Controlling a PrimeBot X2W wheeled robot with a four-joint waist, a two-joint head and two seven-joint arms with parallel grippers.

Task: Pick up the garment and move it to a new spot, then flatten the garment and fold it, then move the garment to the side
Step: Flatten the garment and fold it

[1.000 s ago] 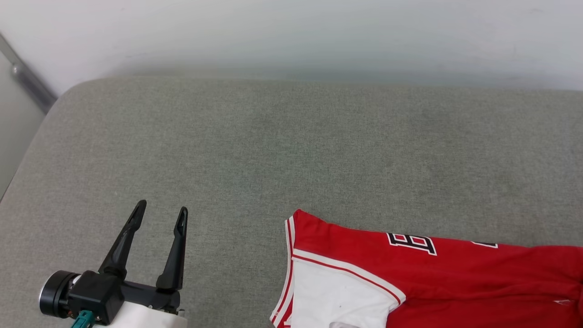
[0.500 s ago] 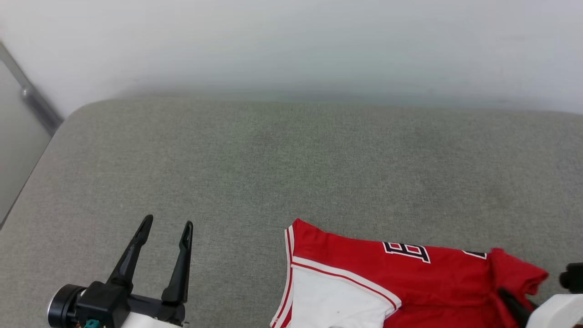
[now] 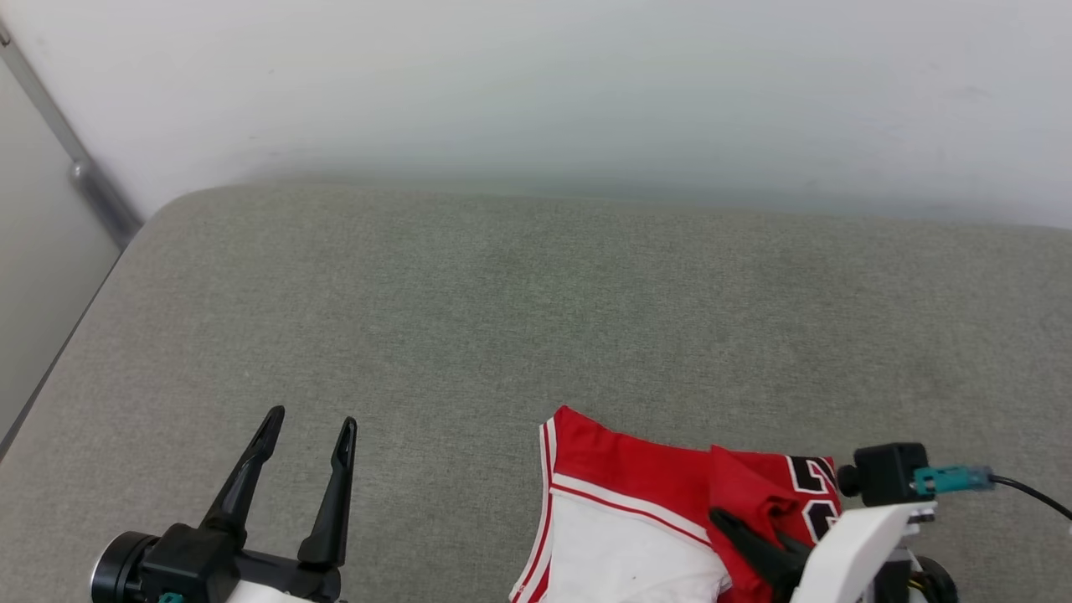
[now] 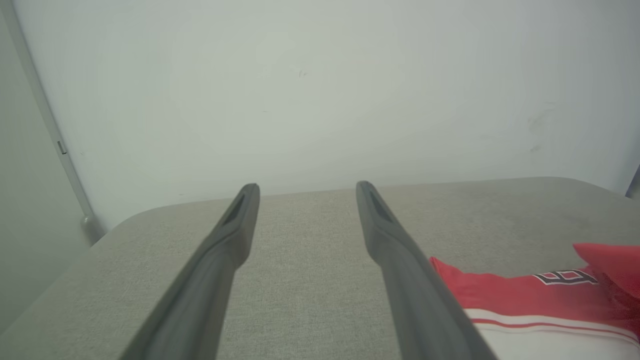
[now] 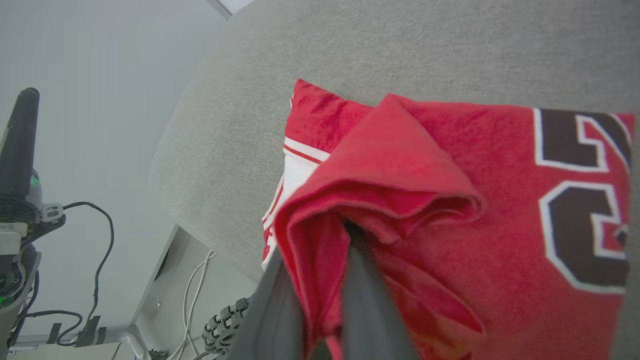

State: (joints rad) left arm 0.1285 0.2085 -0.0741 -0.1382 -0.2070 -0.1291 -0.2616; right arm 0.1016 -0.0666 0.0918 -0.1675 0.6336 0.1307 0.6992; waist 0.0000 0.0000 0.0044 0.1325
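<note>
A grey fabric-covered surface [image 3: 502, 318] meets a plain pale wall [image 3: 536, 84] at its far edge.

Right gripper [image 3: 748, 529]: jaws closed tight on a fold of the garment [image 3: 636, 469], a red jersey. The pinched red cloth wraps around both dark fingers and rises in a soft peak just beyond their tips, doubled back over the rest of the shirt. Immediately to this gripper's right, the raised fold carries black, white-outlined numerals [image 3: 812, 490]. To its left lies a white sleeve [image 3: 620, 557], bordered by red-and-white striped trim and flat on the surface. The whole garment sits at the near edge of the surface. A small black camera block with a teal connector [image 3: 950, 479] stands on the wrist, just right of the numerals.

Left gripper [image 3: 311, 419]: well apart from the garment, off to its left, jaws spread wide with nothing between them. Its fingers point toward the wall over bare grey fabric. In the left wrist view the jersey's red edge appears just past the right-hand finger. Farther left, a metal bar [image 3: 92, 188] runs down the wall beside the surface's rounded corner.
</note>
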